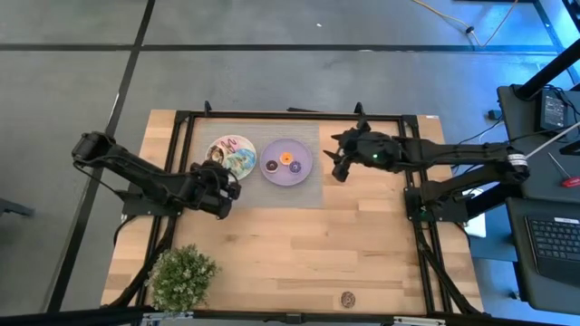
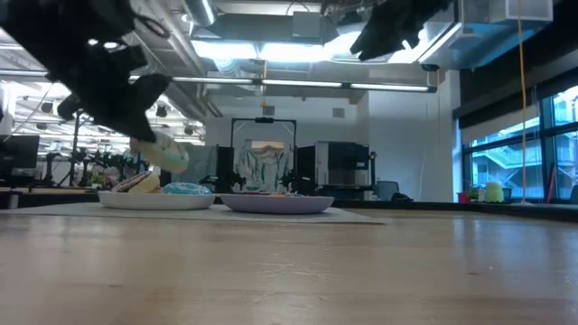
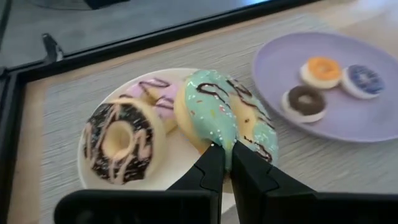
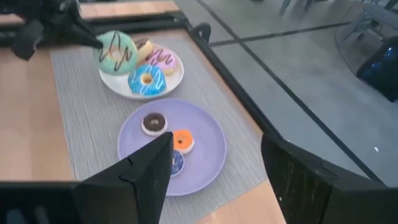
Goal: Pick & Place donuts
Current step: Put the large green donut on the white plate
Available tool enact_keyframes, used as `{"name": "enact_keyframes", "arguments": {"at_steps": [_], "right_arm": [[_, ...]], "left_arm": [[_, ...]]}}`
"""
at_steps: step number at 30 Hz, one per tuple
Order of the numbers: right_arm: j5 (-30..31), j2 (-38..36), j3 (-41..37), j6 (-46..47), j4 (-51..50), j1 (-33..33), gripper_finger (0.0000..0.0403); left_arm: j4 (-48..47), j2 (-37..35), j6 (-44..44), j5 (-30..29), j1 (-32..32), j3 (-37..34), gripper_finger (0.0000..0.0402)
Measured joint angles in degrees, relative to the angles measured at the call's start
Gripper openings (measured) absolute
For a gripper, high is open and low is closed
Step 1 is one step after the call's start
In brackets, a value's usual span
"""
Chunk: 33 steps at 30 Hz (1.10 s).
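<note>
Landmark: the lilac plate [image 1: 286,163], lying on the grey mat [image 1: 308,186] toward the far side of the table [image 1: 299,254].

1. Left gripper [image 3: 227,163]. It is hanging on the near-left side of the lilac plate, at the near rim of the white plate [image 3: 93,168]. Its fingers are pinching closed on the edge of the green donut [image 3: 214,115], holding it upright and lifted over the white plate's rim. The pick appears made; the place is judged not yet done.

2. White plate, touching or just beside the lilac plate on its left. The chocolate donut [image 3: 118,143] is lying tilted on it, against the pink donut; the pink donut [image 3: 152,93] is sitting partly behind the green one; the blue donut [image 4: 147,79] is resting on the side nearest the lilac plate. These three larger donuts are judged already placed.

3. Lilac plate. It is carrying three minis: dark-brown mini [image 4: 153,122], orange mini [image 4: 182,140] and purple mini [image 4: 176,162], grouped near its middle, close together. Whether they count as already placed cannot be told.

4. Right gripper [image 4: 214,168]. It is hovering raised to the right of the lilac plate, its fingers spread wide and holding nothing, waiting.
</note>
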Motion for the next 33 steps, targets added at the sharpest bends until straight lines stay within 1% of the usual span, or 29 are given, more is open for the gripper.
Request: {"name": "enact_keyframes", "arguments": {"at_steps": [7, 13, 19, 28, 33], "right_arm": [[0.01, 3.06, -0.02, -0.08, 0.01, 0.0, 0.0245], [0.03, 3.31, -0.02, -0.17, 0.07, 0.0, 0.0245], [0.07, 3.31, -0.02, -0.17, 0.07, 0.0, 0.0245], [0.07, 3.31, -0.02, -0.05, 0.07, 0.0, 0.0245], [0.07, 3.31, -0.02, -0.02, 0.07, 0.0, 0.0245]], "left_arm": [[0.19, 0.0, -2.68, 0.45, 0.64, -4.09, 0.0015], [0.78, 0.0, -3.02, 3.37, 0.64, -6.64, 0.0015], [0.82, 0.02, -3.68, 3.01, 0.65, -7.47, 0.0015], [0.84, 0.02, -0.8, 2.98, 0.64, -7.47, 0.0045], [0.83, 0.02, -0.72, 2.99, 0.64, -7.47, 0.0054]]}}
